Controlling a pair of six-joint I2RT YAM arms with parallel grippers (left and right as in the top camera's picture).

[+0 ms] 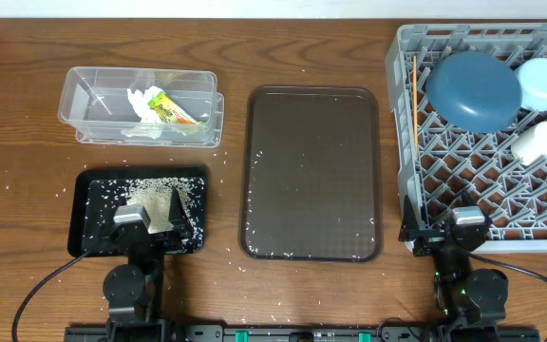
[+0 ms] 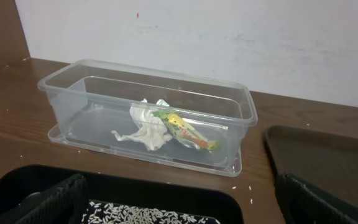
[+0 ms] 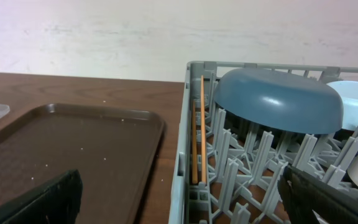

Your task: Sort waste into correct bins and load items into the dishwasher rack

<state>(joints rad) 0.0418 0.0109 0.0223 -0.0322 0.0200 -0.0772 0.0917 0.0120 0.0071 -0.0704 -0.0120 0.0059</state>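
both tools are released and empty: the left tool (image 1: pixel 150 214) over the black tray (image 1: pixel 88 204), the right tool (image 1: pixel 463 224) at the dishwasher rack's (image 1: pixel 406 142) near corner. the snack wrapper (image 2: pixel 182 129) lies in the clear tub (image 2: pixel 73 78); it looks light and crinkly, best pinched at a fold. the rice (image 1: pixel 155 195) on the tray is too loose to pinch. the dark blue bowl (image 1: pixel 473 90) looks stiff and slick; take its rim. the right wrist view shows it rim-down on the pegs; only overhead shows the whole rice heap.

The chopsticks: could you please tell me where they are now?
In the overhead view, the chopsticks sit against the left wall of the grey rack on the right side, just left of the upturned dark blue bowl.
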